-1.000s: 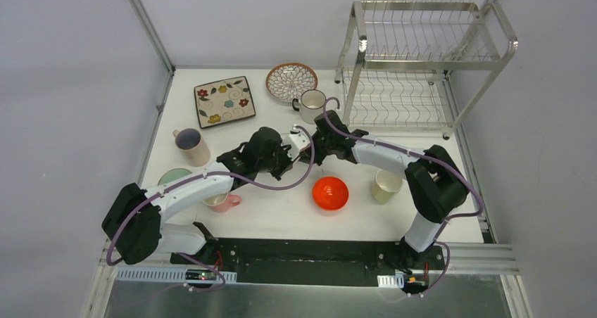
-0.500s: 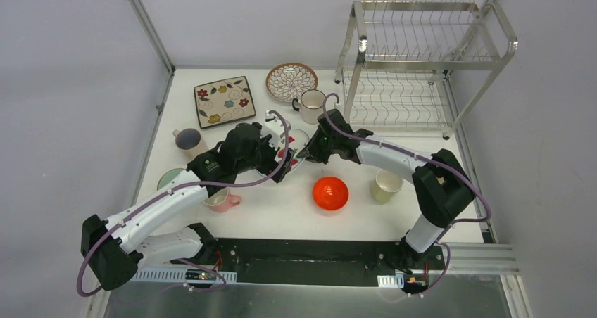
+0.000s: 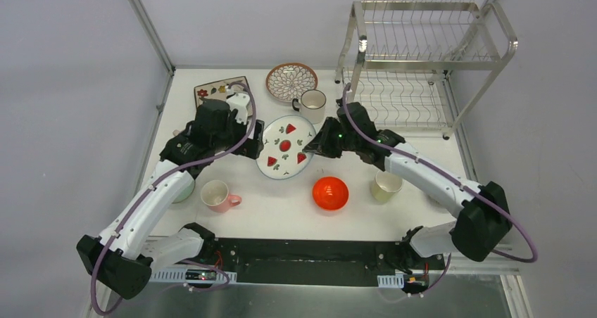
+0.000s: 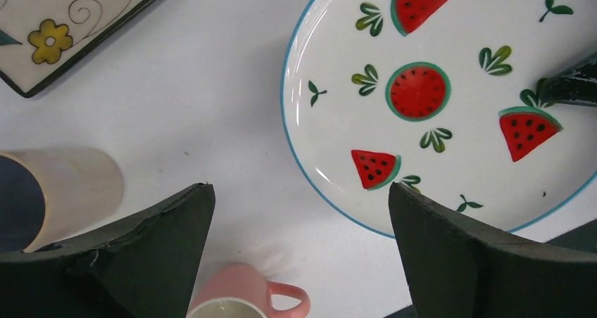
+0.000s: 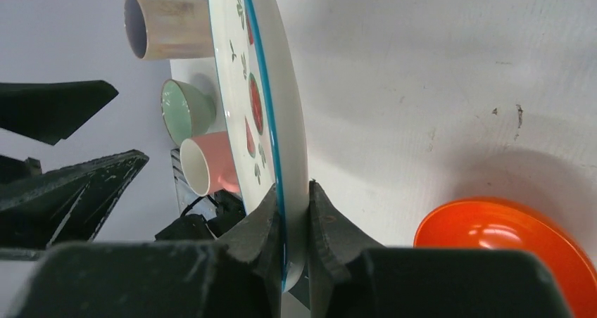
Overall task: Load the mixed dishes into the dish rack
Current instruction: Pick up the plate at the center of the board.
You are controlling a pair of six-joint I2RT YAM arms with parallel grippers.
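Observation:
The white plate with red fruit pictures is held at its right rim by my right gripper. In the right wrist view the two fingers are shut on the plate's blue-edged rim at the gripper. My left gripper hangs open just left of the plate, holding nothing. In the left wrist view its wide-open gripper sits above bare table, the plate up to the right. The silver dish rack stands at the far right with no dishes in it.
A brown-petal round plate and a white cup lie behind the held plate. A red-orange bowl, yellow cup and pink cup sit nearer. My left arm partly covers the floral plate. A pale green bowl shows at left.
My left gripper has opened, let go of the plate and drawn back to the left. The right gripper keeps the plate, whose face now shows fully.

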